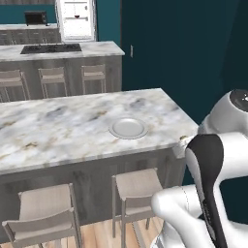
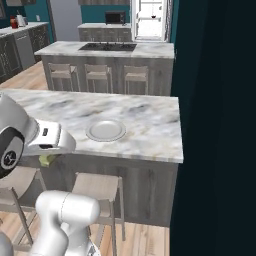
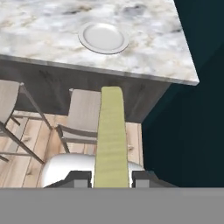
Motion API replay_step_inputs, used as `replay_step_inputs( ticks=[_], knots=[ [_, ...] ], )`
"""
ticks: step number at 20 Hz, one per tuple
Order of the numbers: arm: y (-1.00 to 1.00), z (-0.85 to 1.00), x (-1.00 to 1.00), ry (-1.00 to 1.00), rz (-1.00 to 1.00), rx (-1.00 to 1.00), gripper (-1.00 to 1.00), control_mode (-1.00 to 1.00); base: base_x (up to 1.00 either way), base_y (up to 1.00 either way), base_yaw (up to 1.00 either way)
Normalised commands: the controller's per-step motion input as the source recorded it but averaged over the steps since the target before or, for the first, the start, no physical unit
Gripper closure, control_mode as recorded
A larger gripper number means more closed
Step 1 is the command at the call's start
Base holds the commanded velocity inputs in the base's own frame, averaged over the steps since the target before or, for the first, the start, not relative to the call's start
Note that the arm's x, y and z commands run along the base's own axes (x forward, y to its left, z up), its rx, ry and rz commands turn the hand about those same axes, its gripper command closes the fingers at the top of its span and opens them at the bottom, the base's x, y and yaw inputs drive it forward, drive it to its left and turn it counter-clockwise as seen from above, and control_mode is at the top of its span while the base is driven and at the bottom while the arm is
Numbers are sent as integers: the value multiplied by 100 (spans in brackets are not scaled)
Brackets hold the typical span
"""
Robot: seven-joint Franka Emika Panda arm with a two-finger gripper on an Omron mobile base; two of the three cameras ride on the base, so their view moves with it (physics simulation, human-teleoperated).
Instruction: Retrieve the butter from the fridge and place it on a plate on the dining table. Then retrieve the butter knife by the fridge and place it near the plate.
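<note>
Simulated kitchen. Landmark: the round pale plate (image 1: 128,128) sitting bare on the marbled dining table (image 1: 58,131), near the table's front edge and towards its dark-wall end.

Hand view: the gripper (image 3: 111,178) has its two dark finger tips closed on the butter (image 3: 111,135), a pale yellow-olive stick pointing away from the hand, toward the plate. Butter is held off the table, higher than the tabletop and out in front of the table edge nearest the plate, over a pale stool (image 3: 85,114) and wood floor (image 3: 26,144). In the right base view, a bit of the butter peeks out under the white wrist, apart from the plate.

Step in hand, as I read it: carrying butter to the plate; 1st half of task not done yet. Next move prob. calls for keeping the butter above tabletop level, reaching fwd until it's over the plate's centre, lowering, then letting go.
</note>
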Motion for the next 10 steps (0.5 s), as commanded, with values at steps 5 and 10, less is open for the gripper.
replay_step_inputs(
  ticks=[5, 10],
  knots=[
    [-5, 42, 89, 16, -15, 24, 100, -100, 0, 0, 0],
    [0, 30, 100, 25, -20, 13, 100, -100, 0, 0, 0]
  ],
)
